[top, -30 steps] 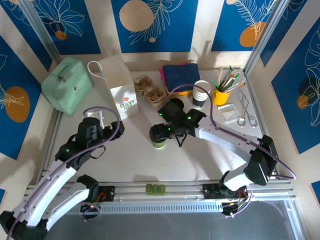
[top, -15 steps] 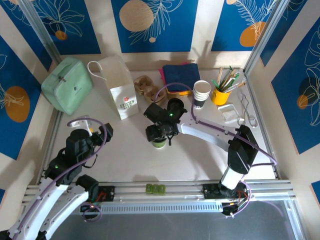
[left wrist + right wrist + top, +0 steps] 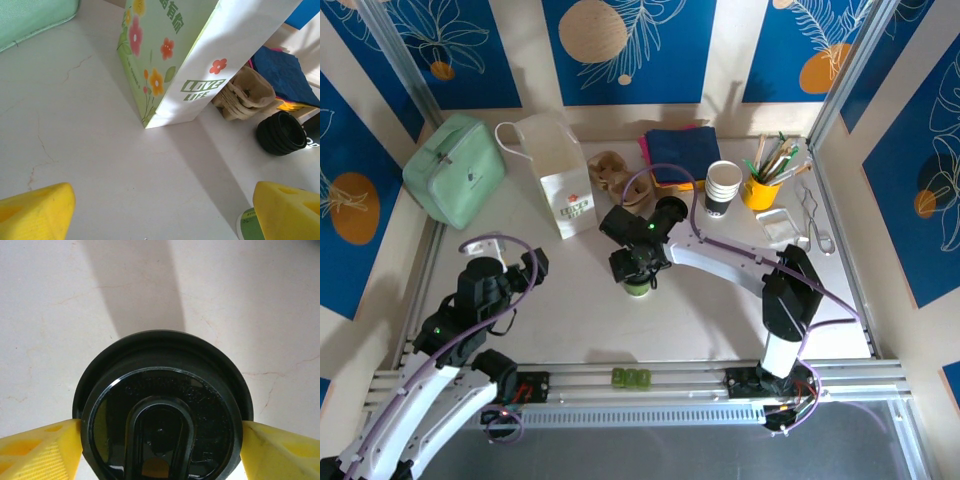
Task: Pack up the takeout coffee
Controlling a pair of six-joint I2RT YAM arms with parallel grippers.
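R gripper (image 3: 162, 445) fingers straddle black lid (image 3: 162, 390) mid-table, prob to lift it; can't tell if squeezing. L gripper (image 3: 162, 210) open, empty, near paper bag (image 3: 170, 60). Takeout coffee cups (image 3: 723, 188) stacked far right, untouched.

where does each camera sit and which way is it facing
top: above and behind the arms, looking down on the table; both arms show, with the left gripper and right gripper.
left wrist: on the left arm, low over the table, facing the paper bag and cardboard carrier; its yellow fingertips sit wide apart in the bottom corners.
right wrist: on the right arm, looking straight down at a black lid; yellow fingertips flank it.
shared: top and left wrist both catch the paper bag.
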